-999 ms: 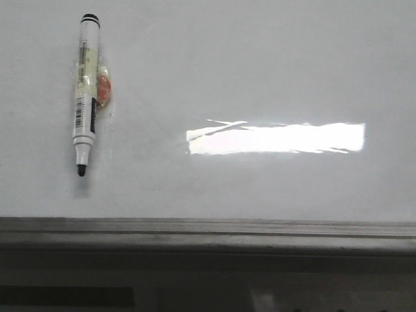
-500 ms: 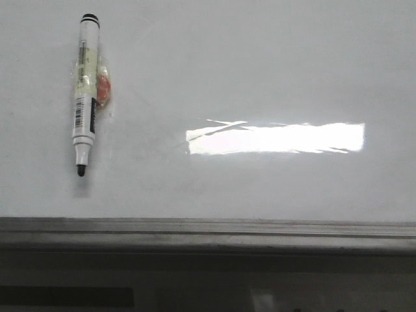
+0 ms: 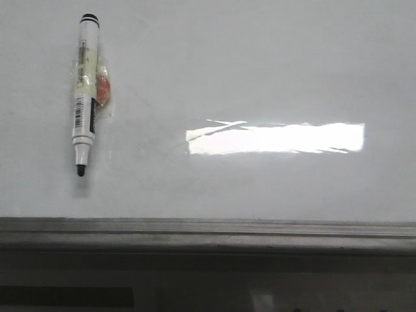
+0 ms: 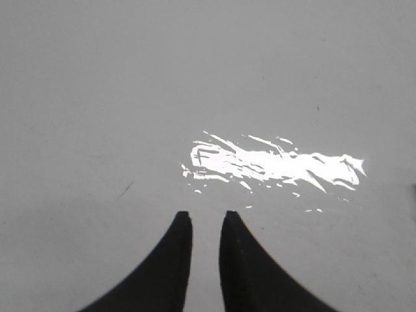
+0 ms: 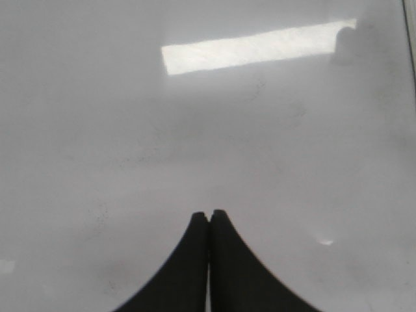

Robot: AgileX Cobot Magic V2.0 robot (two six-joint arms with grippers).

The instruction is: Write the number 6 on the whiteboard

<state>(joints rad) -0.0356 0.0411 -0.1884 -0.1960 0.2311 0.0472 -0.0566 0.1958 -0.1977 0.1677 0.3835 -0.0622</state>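
Note:
The whiteboard (image 3: 260,71) fills the front view, glossy white, with its grey metal frame strip (image 3: 208,231) along the near edge. A white marker (image 3: 86,94) with a black tip lies on it at the far left, uncapped, tip toward the frame. No number 6 shows on the board. Neither gripper shows in the front view. My left gripper (image 4: 204,216) hangs over bare whiteboard (image 4: 97,97), slightly open and empty. My right gripper (image 5: 208,214) hangs over bare whiteboard (image 5: 97,130), shut and empty.
A bright rectangular glare patch (image 3: 276,138) lies mid-board; it also shows in the left wrist view (image 4: 273,166) and right wrist view (image 5: 253,47). A clear wrapper with an orange-red spot (image 3: 104,88) clings to the marker. A board edge (image 5: 409,39) shows in the right wrist view.

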